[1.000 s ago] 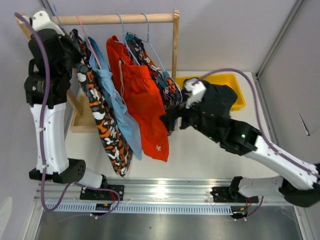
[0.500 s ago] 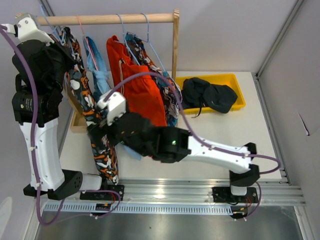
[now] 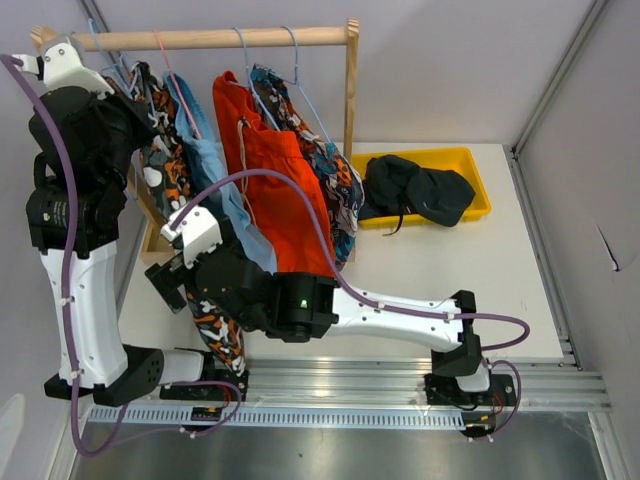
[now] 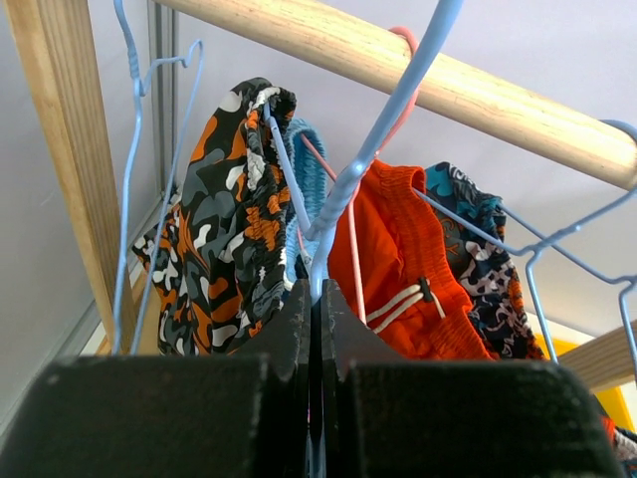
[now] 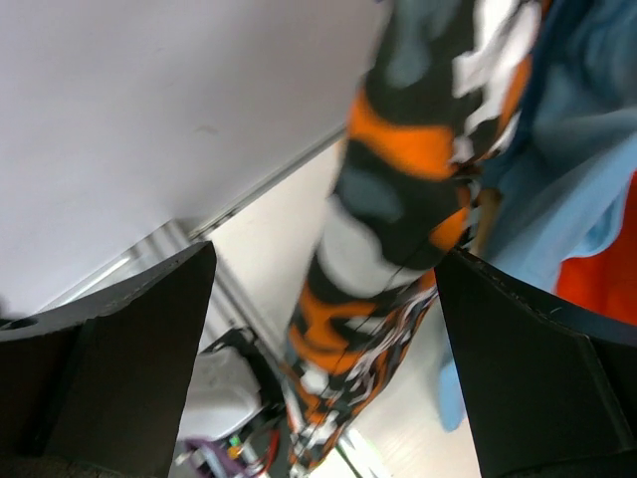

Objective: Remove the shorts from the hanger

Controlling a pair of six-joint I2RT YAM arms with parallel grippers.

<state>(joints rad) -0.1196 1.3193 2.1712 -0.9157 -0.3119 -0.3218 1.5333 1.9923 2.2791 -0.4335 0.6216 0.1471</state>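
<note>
Hanging from the wooden rail (image 3: 220, 38), the camouflage shorts (image 5: 393, 239) dangle between the spread, released fingers (image 5: 109, 358) of the right pincer (image 5: 323, 339), contact unclear; the left pincer (image 4: 317, 299) is clenched on a blue hanger (image 4: 333, 214) up by their waistband. Dark shorts (image 3: 415, 190) lie in a yellow tray (image 3: 482, 200) on the white tabletop (image 3: 450, 260), grey walls (image 3: 450, 70) around.

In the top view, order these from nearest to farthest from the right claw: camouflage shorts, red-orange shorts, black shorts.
1. camouflage shorts, beside the right claw
2. red-orange shorts, middle of the rack
3. black shorts, in the yellow bin, far right
</note>
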